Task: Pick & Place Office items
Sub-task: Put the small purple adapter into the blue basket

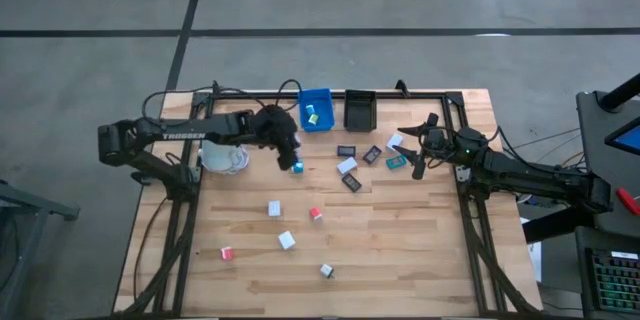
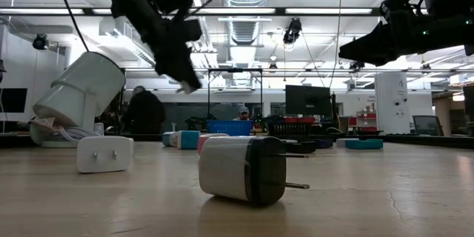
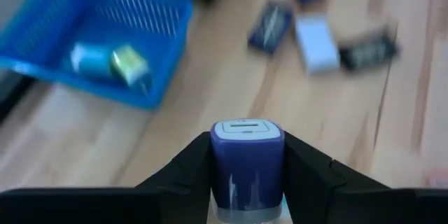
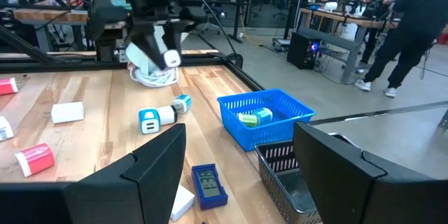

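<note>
My left gripper [image 1: 290, 155] hangs above the table between the white mug [image 1: 222, 158] and the blue bin [image 1: 316, 108], shut on a blue-white cube [image 3: 247, 161]. The cube also shows in the right wrist view [image 4: 170, 58]. Two more blue-white cubes [image 4: 149, 120] lie on the wood below it. The blue bin [image 3: 98, 42] holds two small pieces. White cubes [image 1: 274, 208] and red cubes [image 1: 315, 214] rest on the near half of the table. Flat dark and white rectangles [image 1: 352, 182] lie right of centre. My right gripper [image 1: 418, 155] hovers open beside them. My left gripper pinches the blue-white cube by two opposite side faces [image 3: 217, 164], one finger [image 3: 182, 171] on each side. The fingers slant down from the table's left. The cube's white end face [image 3: 246, 129] points away from the gripper, and the cube is lifted clear of the table.
A black bin [image 1: 359, 108] stands right of the blue one at the far edge. In the low view a white plug block [image 2: 105, 153] and a white-and-black adapter [image 2: 243, 169] lie near the front. People stand in the room beyond [image 4: 406, 35].
</note>
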`<state>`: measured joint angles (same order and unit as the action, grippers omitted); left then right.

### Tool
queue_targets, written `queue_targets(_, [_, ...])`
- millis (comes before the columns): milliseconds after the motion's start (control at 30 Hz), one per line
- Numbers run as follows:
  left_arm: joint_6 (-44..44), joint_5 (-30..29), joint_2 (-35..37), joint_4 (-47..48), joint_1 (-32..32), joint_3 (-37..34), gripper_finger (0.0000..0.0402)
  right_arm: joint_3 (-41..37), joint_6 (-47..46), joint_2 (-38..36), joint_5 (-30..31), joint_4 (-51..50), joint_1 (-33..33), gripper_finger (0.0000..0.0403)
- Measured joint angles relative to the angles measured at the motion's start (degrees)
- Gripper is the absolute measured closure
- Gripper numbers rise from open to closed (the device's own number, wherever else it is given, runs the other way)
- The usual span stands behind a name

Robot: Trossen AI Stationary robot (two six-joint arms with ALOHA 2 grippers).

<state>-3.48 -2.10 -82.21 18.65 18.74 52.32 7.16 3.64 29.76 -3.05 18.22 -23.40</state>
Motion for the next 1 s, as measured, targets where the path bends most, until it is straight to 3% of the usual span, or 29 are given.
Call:
queue_targets(200, [-4.5,-4.6,-0.1,-15.0,0.2,-1.1,0.0266,0.0,0.0,0.0,0.0,0.0,0.0,0.0147])
queue_targets(400, [-4.7,-7.2,-0.1,-21.5,0.3,-1.3,0.0266,0.0,0.0,0.0,0.0,0.0,0.0,0.0147])
queue_targets(733, [-4.4,-9.7,-3.0,-22.5,5.9,1.1,0.0266,0.0,0.0,0.0,0.0,0.0,0.0,0.0147])
queue_targets(1000, [-4.4,-5.4,-10.7,-22.3,9.1,5.1,0.0266,0.0,0.0,0.0,0.0,0.0,0.0,0.0147])
